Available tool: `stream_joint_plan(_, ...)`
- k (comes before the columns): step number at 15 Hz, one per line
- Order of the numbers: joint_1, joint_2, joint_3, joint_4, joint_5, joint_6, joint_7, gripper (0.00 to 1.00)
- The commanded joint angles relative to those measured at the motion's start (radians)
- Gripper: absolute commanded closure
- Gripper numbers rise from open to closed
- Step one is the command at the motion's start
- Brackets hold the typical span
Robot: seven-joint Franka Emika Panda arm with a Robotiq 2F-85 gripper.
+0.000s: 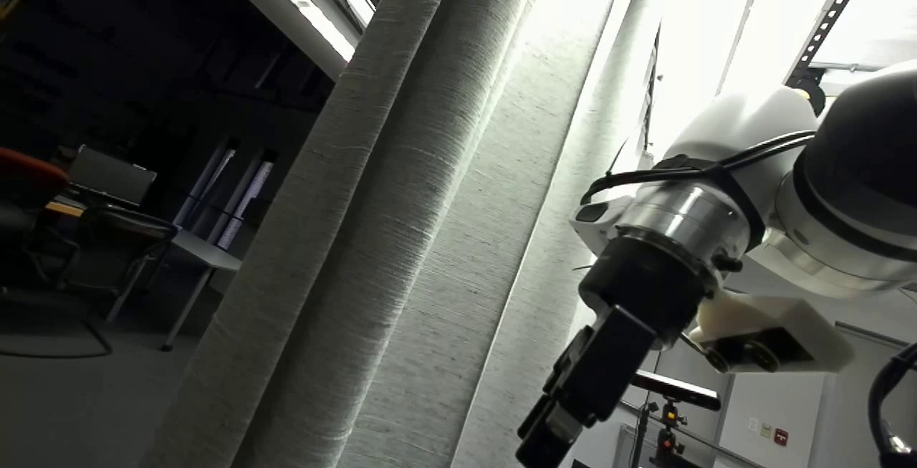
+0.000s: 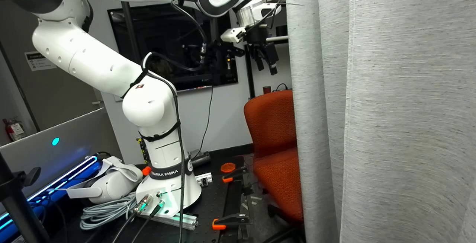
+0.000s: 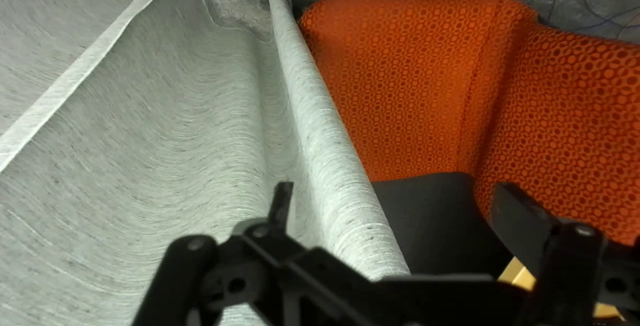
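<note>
A light grey curtain (image 3: pixel 200 131) hangs in folds beside my gripper (image 3: pixel 396 203); it also shows in both exterior views, as the curtain (image 1: pixel 401 203) and the curtain (image 2: pixel 401 105). Wide apart, the fingers have nothing gripped between them. In the wrist view, one rounded curtain fold (image 3: pixel 340 166) runs down through the gap between them, while the left finger (image 3: pixel 281 206) overlaps the cloth. Whether it touches, I cannot tell. Pointing downward in an exterior view, the gripper (image 2: pixel 267 68) is just left of the curtain's edge, above an orange chair (image 2: pixel 271 124).
The orange chair (image 3: pixel 400 81) fills the wrist view's right side, with a yellow piece (image 3: pixel 522 276) low down. On the black table (image 2: pixel 208 205) stand the robot base, a white headset (image 2: pixel 115 183), coiled cable (image 2: pixel 108 211) and a laptop (image 2: pixel 67 142). A tripod-mounted camera (image 1: pixel 673 389) stands behind the gripper.
</note>
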State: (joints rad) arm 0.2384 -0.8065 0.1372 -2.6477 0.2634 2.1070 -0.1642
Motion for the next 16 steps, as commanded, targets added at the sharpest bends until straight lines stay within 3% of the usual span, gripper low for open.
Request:
stream_joint_plan(1, 0.016, 0.002, -0.013, 0.002, -0.013, -0.001, 0.01, 0.0)
stream_joint_plan(7, 0.02, 0.002, -0.015, -0.001, -0.014, 0.011, -0.002, 0.0)
stream_joint_plan(16, 0.039, 0.001, -0.027, -0.035, -0.073, 0.184, -0.081, 0.0)
